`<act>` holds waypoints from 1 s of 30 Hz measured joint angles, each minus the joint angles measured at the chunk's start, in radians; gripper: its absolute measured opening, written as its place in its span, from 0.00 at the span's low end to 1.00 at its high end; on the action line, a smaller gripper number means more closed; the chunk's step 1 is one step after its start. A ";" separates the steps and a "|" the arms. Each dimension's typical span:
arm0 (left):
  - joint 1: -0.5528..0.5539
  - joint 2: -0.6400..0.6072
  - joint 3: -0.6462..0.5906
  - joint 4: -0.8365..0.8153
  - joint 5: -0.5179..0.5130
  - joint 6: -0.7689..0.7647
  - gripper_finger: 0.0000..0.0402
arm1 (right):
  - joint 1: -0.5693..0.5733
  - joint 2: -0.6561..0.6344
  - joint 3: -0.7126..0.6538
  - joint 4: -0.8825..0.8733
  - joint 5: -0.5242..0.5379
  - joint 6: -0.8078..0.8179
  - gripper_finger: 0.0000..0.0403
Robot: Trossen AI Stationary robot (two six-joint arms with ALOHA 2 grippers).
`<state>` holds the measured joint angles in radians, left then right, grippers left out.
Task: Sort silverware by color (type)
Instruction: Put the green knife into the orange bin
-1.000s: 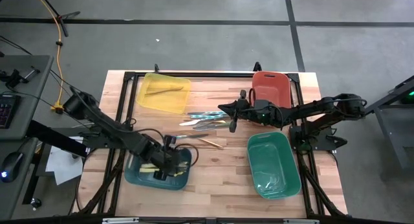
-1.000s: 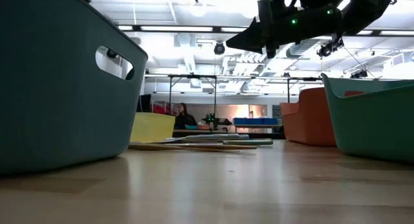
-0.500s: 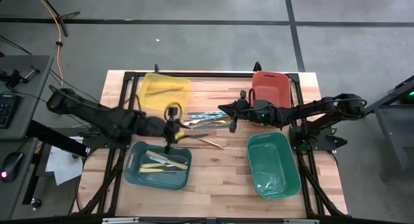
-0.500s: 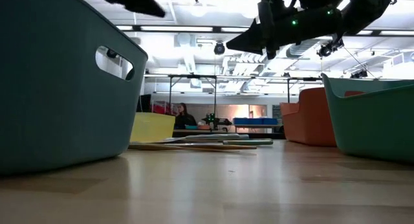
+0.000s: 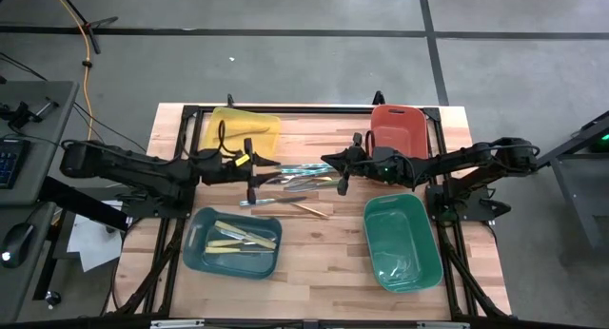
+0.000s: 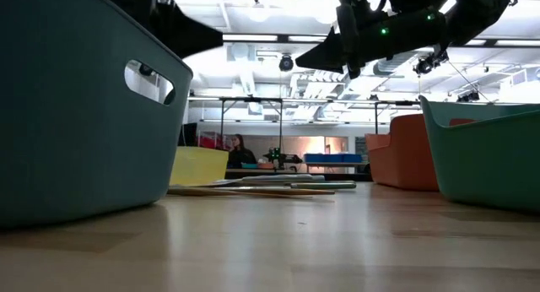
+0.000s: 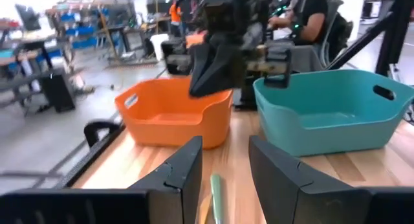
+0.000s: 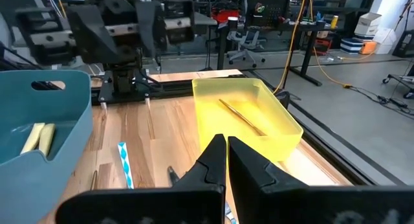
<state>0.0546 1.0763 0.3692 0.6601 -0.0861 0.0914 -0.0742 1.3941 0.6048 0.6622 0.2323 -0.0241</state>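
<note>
Left jaws (image 7: 224, 169) parted, empty; right jaws (image 8: 226, 153) clenched; only high and right wrist views show cream utensils (image 5: 243, 237) binned.

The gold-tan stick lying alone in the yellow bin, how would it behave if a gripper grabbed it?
The stick looks thin and straight, so probably stiff and light. Lying flat on the yellow bin floor, it may slide or roll away when pinched.

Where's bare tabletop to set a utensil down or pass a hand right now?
Free: the wood between the dark teal bin and the green bin, along the near edge. Also a narrow strip between the yellow bin and the orange bin. Crowded: the centre, where loose silverware lies under the left gripper and the right gripper.
</note>
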 joint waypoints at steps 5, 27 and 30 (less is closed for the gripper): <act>0.032 0.000 0.000 0.001 0.004 -0.034 0.29 | 0.000 0.000 0.000 0.008 0.000 -0.002 0.00; 0.039 0.000 0.000 0.034 0.016 -0.029 0.29 | 0.000 0.000 0.000 -0.001 0.000 -0.002 0.00; 0.039 0.000 0.000 0.034 0.016 -0.031 0.29 | 0.000 0.000 0.000 -0.002 0.000 -0.002 0.00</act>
<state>0.0940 1.0763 0.3691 0.6941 -0.0704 0.0601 -0.0740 1.3941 0.6048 0.6607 0.2321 -0.0261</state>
